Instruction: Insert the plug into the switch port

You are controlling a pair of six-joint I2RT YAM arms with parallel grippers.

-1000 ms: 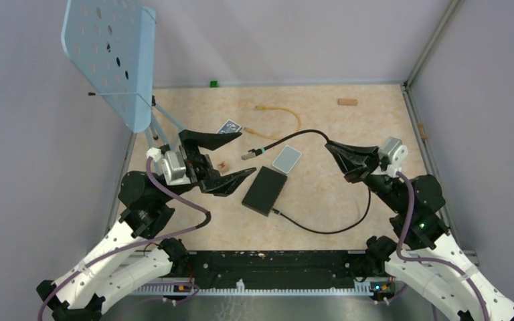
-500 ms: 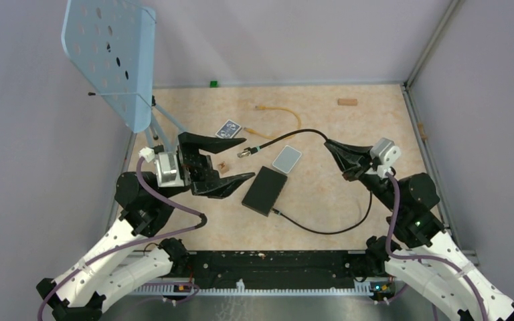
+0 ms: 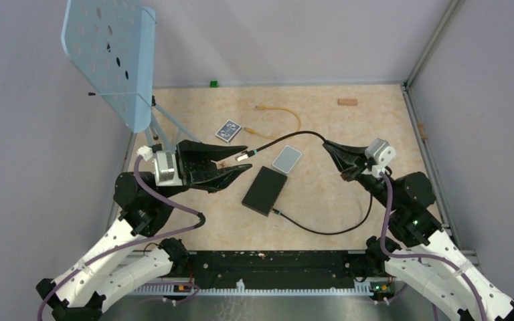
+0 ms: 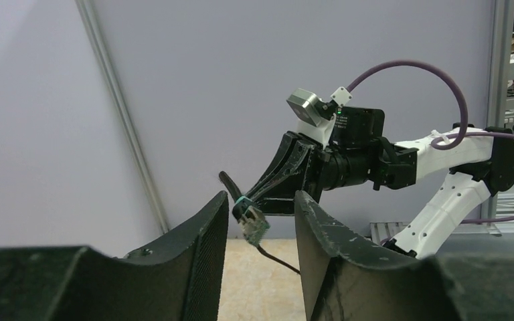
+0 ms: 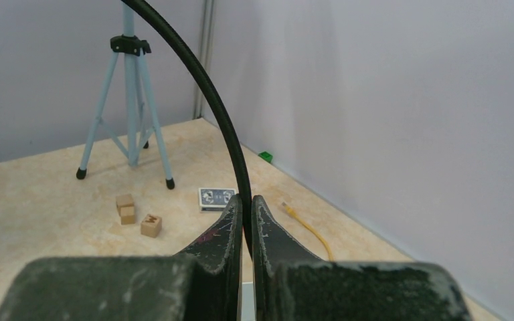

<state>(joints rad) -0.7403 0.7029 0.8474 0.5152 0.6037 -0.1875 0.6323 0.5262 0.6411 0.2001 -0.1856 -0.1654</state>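
Left hand half-open, plug in its gap, untouched; right hand clamps cable.

Plug: pale clear body with a teal band, on the end of black cable, off the table, tip tilted down. Switch: matte-black box, flat, diagonal, near the plug; port not discernible.

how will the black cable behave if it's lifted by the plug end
Probably floppy yet slightly springy: the black cable arcs smoothly from the right gripper to the plug and lies in a slack loop back to the black box. Likely light, since one pinch holds the plug end in the air.
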